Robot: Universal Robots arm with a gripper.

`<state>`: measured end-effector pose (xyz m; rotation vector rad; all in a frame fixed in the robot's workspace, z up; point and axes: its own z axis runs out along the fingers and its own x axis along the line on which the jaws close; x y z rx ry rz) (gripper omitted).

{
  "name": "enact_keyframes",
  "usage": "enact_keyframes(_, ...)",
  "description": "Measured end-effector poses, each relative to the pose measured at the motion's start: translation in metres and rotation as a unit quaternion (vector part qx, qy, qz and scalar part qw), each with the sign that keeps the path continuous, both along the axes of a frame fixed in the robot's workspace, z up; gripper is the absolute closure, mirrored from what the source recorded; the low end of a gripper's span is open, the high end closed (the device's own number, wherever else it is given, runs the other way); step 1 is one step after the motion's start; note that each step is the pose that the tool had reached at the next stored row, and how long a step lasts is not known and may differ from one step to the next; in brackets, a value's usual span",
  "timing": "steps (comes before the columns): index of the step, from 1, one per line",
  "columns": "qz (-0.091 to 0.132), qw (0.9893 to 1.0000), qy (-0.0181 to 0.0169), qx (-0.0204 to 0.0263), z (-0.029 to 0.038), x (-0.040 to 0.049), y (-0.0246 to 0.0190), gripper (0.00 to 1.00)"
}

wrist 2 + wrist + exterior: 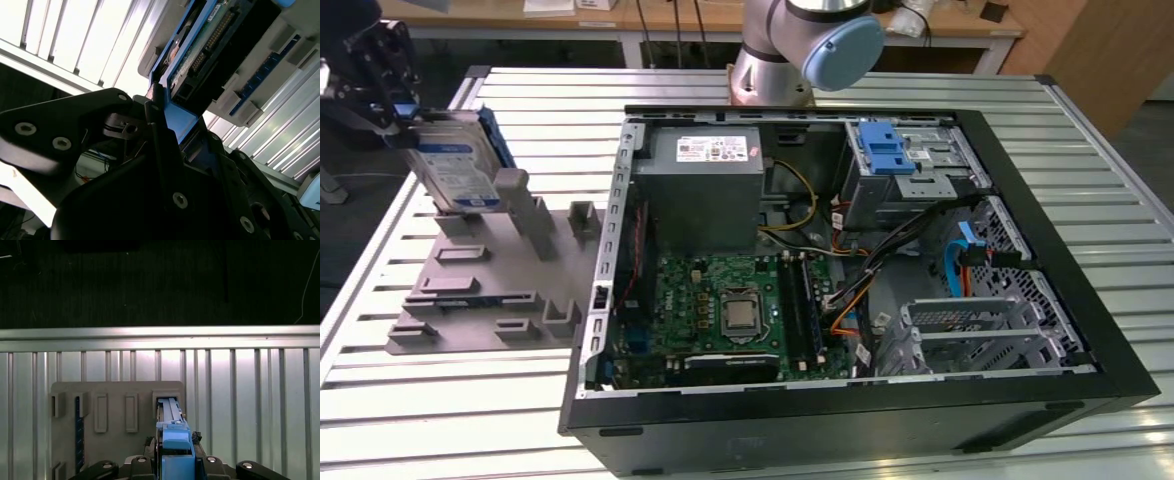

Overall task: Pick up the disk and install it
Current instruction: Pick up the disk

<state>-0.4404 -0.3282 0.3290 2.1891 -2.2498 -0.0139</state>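
Nearest in the exterior view, the open computer case (854,420) lies on the slatted tabletop (454,400), motherboard (734,310) showing, grey power supply (707,190) behind it. Over on the exterior view's left sits the grey holder (480,290), and there's the disk (454,170), standing on edge and tilted at the holder's far end, well apart from the case. The gripper (400,110) has it: in the second wrist view the fingers (157,135) are clamped on its blue carrier (180,120). Whether its lower end is out of the holder's slot, can't tell. Farthest back, the arm's base (781,60).
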Motion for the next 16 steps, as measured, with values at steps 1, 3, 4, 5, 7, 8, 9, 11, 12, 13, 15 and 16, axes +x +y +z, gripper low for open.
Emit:
enact_keyframes(1, 0.000, 1.0000, -0.0001, 0.0000, 0.0005, 0.0000, 0.0001, 0.64)
enact_keyframes(3, 0.000, 1.0000, 0.0000, 0.0000, 0.0017, 0.0000, 0.0001, 0.64)
enact_keyframes(4, 0.000, 1.0000, 0.0000, 0.0000, 0.0022, 0.0000, 0.0002, 0.64)
enact_keyframes(5, 0.000, 1.0000, 0.0000, 0.0000, 0.0027, 0.0000, 0.0003, 0.64)
enact_keyframes(7, 0.000, 1.0000, 0.0000, 0.0000, 0.0036, 0.0000, 0.0005, 0.64)
enact_keyframes(8, 0.000, 1.0000, 0.0000, 0.0000, 0.0041, 0.0000, 0.0006, 0.64)
enact_keyframes(9, 0.000, 1.0000, 0.0000, 0.0000, 0.0047, 0.0000, 0.0007, 0.64)
enact_keyframes(11, 0.000, 1.0000, -0.0001, 0.0000, 0.0055, 0.0000, 0.0009, 0.64)
enact_keyframes(12, 0.000, 1.0000, -0.0001, 0.0000, 0.0060, 0.0000, 0.0010, 0.64)
enact_keyframes(13, 0.000, 1.0000, 0.0000, 0.0000, 0.0065, 0.0000, 0.0011, 0.64)
enact_keyframes(15, 0.000, 1.0000, 0.0000, 0.0000, 0.0074, 0.0000, 0.0014, 0.64)
enact_keyframes(16, 0.000, 1.0000, 0.0000, 0.0000, 0.0078, 0.0000, 0.0015, 0.64)
